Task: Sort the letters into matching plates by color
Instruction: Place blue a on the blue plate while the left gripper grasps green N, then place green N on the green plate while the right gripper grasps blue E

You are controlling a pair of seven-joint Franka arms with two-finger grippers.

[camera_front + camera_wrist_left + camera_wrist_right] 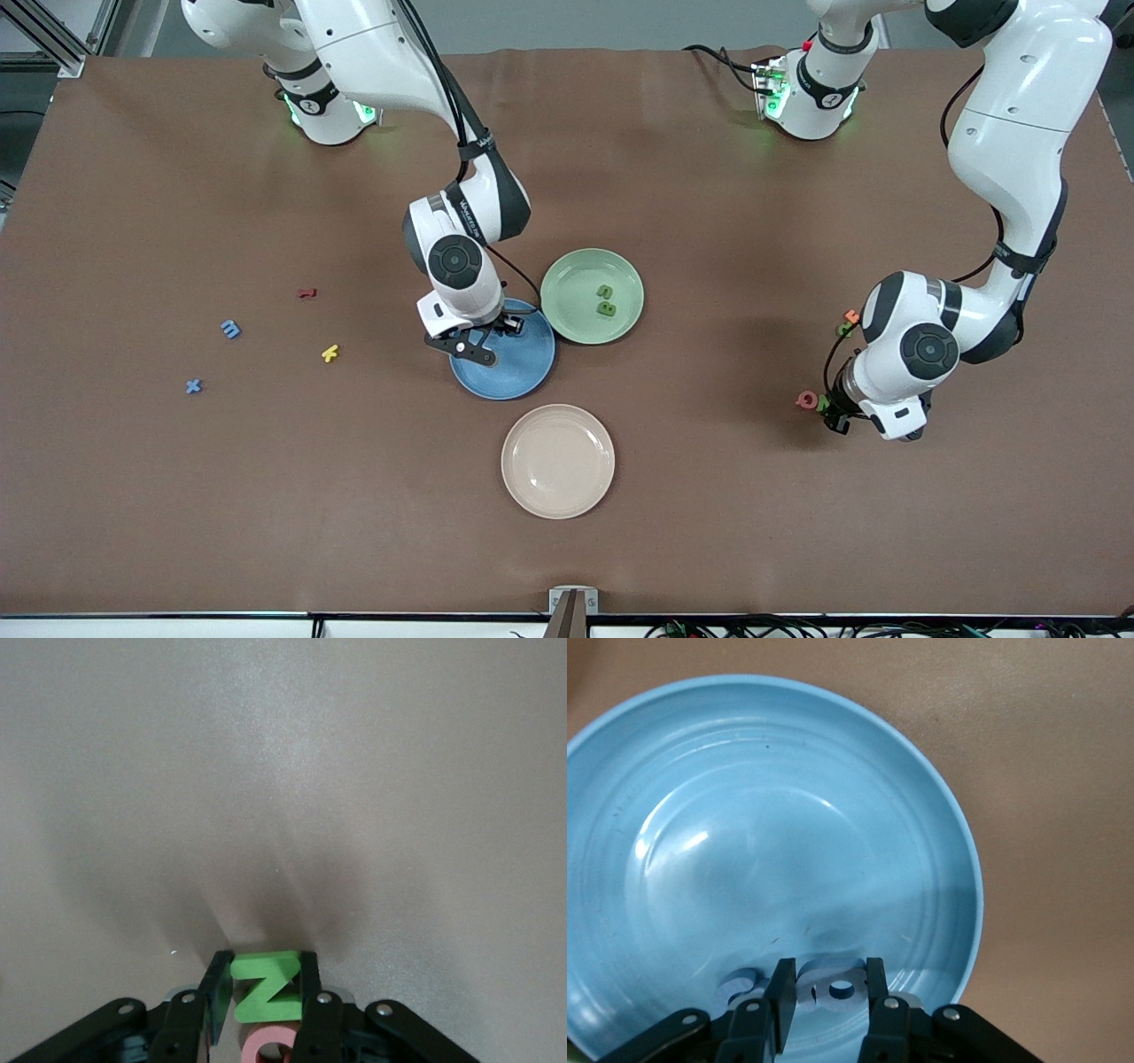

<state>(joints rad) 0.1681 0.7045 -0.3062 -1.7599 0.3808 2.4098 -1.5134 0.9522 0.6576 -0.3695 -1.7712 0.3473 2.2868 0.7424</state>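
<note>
My right gripper is low in the blue plate, shut on a blue letter. A second blue letter lies in that plate beside it. Two more blue letters lie on the table toward the right arm's end. The pale green plate holds two green letters. My left gripper is down at the table, shut on a green Z that touches a pink O. Another green letter lies by the left arm.
A cream plate sits nearer to the front camera than the blue plate. A red letter and a yellow letter lie near the loose blue letters. An orange letter lies beside the loose green one.
</note>
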